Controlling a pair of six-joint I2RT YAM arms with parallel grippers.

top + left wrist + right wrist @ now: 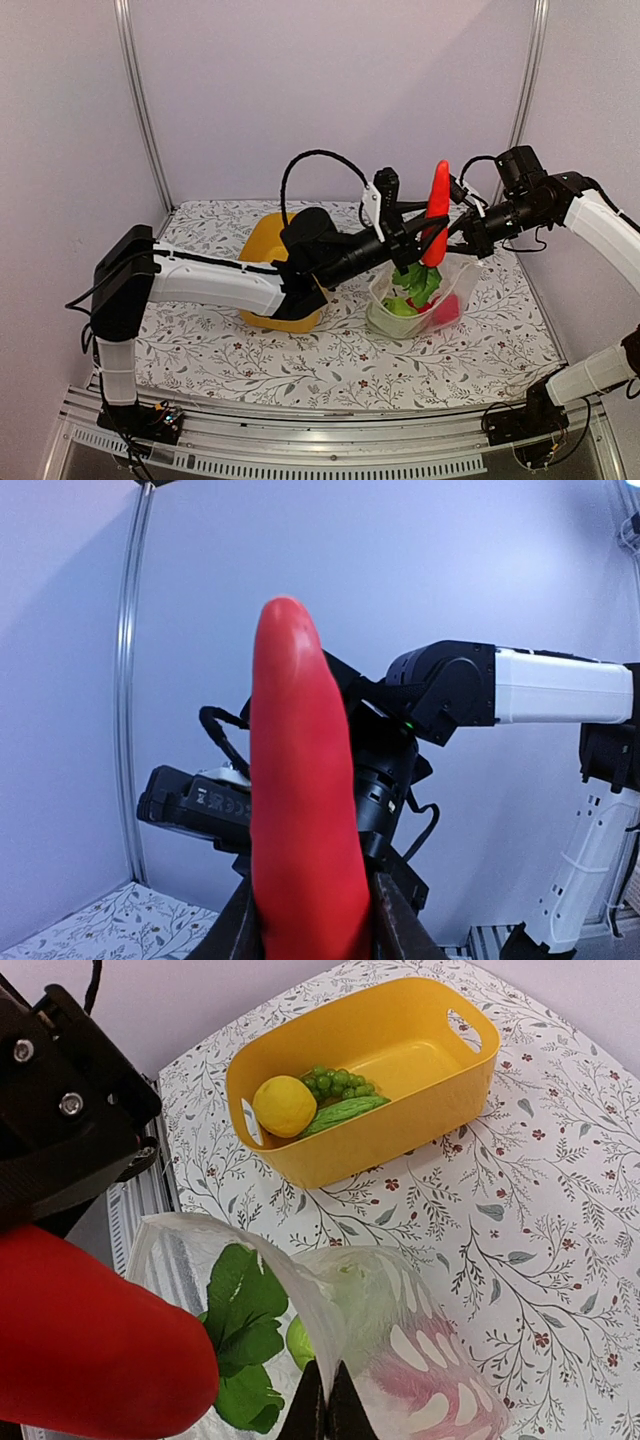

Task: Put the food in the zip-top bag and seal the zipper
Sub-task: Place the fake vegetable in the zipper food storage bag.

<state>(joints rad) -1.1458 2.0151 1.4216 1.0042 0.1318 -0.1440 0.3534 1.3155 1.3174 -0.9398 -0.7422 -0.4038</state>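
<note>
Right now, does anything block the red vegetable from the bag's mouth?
Nothing visible does. The red vegetable hangs right above the open mouth of the bag, which the right pincer holds by its rim.

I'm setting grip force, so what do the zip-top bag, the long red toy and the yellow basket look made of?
The zip-top bag looks like thin clear plastic film, glossy; it creases and what's inside shows through. The long red toy is probably hard plastic: smooth, with a soft sheen. The yellow basket looks like moulded plastic, satin, with even colour and a cut-out handle.
</note>
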